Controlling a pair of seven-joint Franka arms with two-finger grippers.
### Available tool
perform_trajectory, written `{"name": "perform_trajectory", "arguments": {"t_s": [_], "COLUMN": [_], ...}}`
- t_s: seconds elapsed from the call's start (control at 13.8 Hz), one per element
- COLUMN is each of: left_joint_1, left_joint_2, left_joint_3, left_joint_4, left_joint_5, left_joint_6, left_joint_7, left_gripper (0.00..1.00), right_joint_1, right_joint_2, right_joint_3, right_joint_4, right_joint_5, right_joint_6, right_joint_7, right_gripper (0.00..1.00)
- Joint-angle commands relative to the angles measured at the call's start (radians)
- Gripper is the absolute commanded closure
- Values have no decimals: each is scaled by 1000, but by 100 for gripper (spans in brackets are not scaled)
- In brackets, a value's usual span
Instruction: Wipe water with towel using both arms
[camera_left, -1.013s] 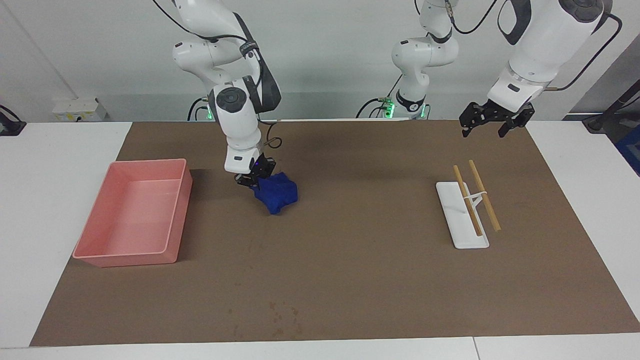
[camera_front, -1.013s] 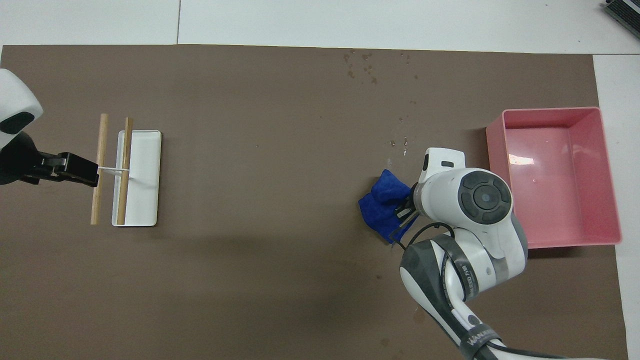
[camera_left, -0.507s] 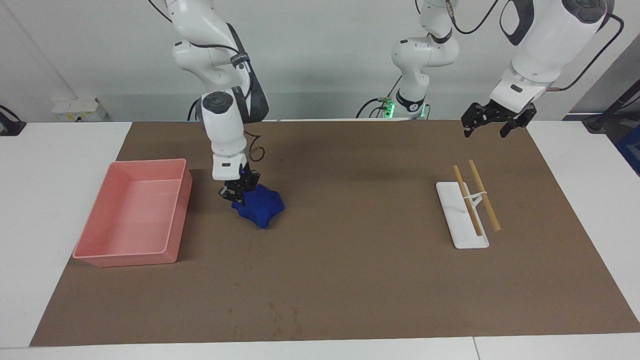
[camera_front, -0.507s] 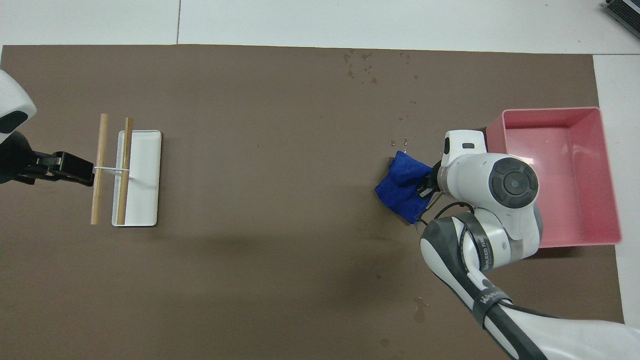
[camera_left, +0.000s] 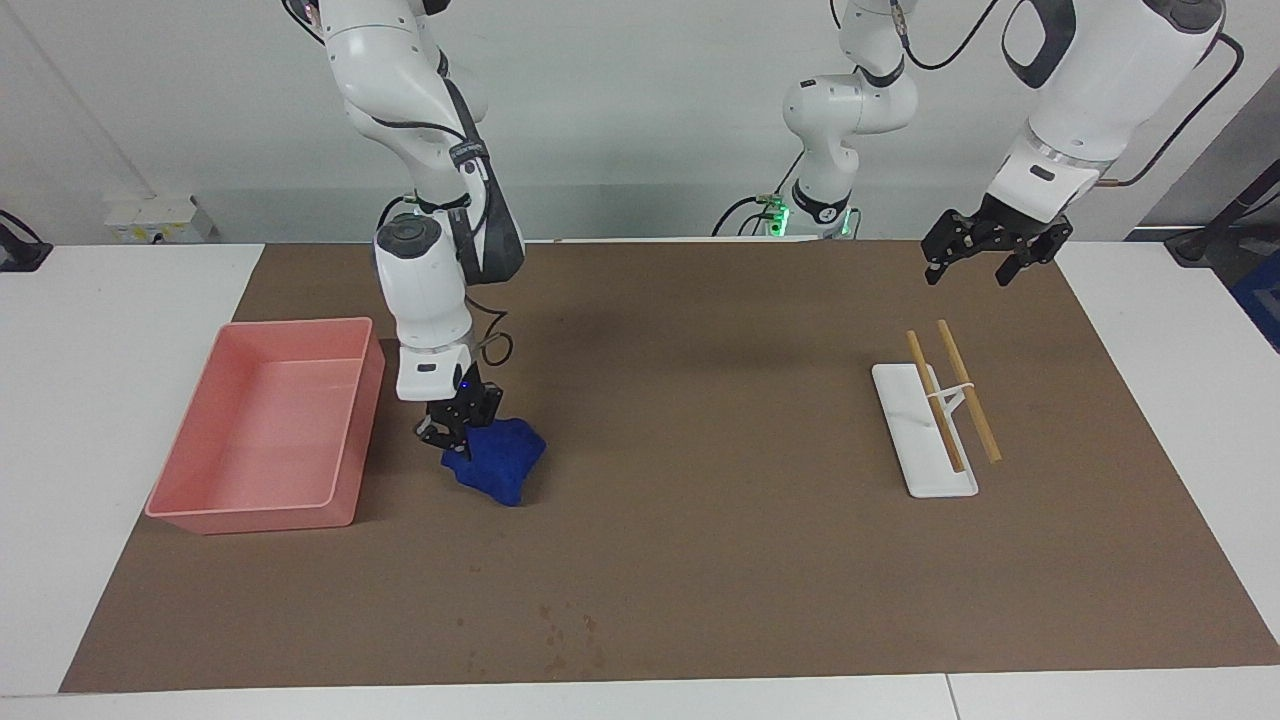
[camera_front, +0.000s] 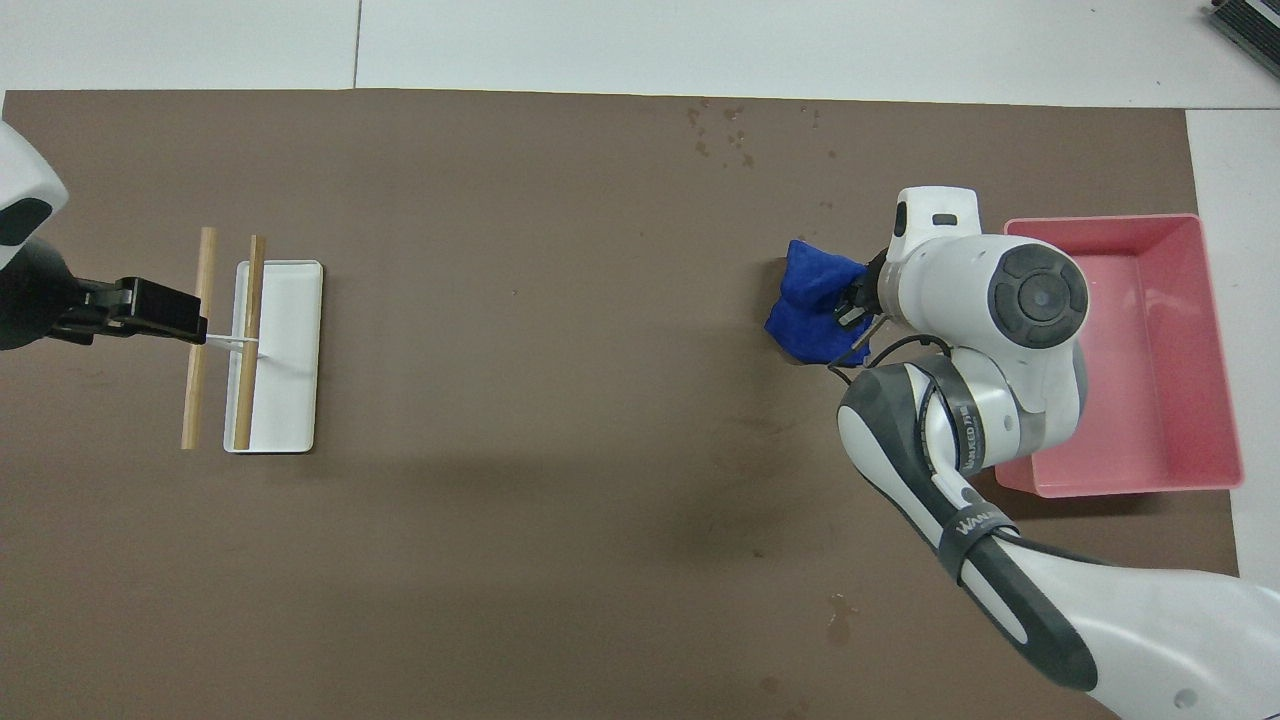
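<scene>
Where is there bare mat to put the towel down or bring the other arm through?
Widest bare patch: mid-mat between the towel and the white tray with sticks. Crowded between towel and pink tray, where the right gripper grips it. Left gripper hangs open above the mat's edge.

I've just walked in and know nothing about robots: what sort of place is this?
Probably a robotics lab or test bench: two white arms bolted at a table with a brown mat, plain walls, trailing cables, and staged props: a blue towel, a pink tray.
</scene>
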Motion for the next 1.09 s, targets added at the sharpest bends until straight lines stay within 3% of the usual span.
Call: {"name": "perform_trajectory", "arguments": {"t_s": [0.0,0.29,0.51,0.8,1.01], "left_joint_1": [11,10,10,10,10], "left_joint_2": [-9,-16,-16,-16,-16], "left_joint_3": [-10,-10,-10,-10,-10], "left_joint_4": [-13,-25,-25,-25,-25], "left_joint_5": [16,14,14,14,14], "left_joint_6": [-13,-9,-12,-12,-12], "left_joint_7": [15,9,9,9,9], "left_gripper": [0,0,0,0,0], "right_joint_1": [-18,-70,-69,-49,-37], "right_joint_2": [47,82,88,81,61], "right_joint_3": [11,13,11,17,54], "right_joint_4": [73,150,159,104,64], "right_joint_5": [-30,-264,-309,-209,17], "right_joint_6": [34,60,91,72,42], "right_joint_7": [-12,-86,-152,61,196], "right_gripper": [100,100,100,100,100]}}
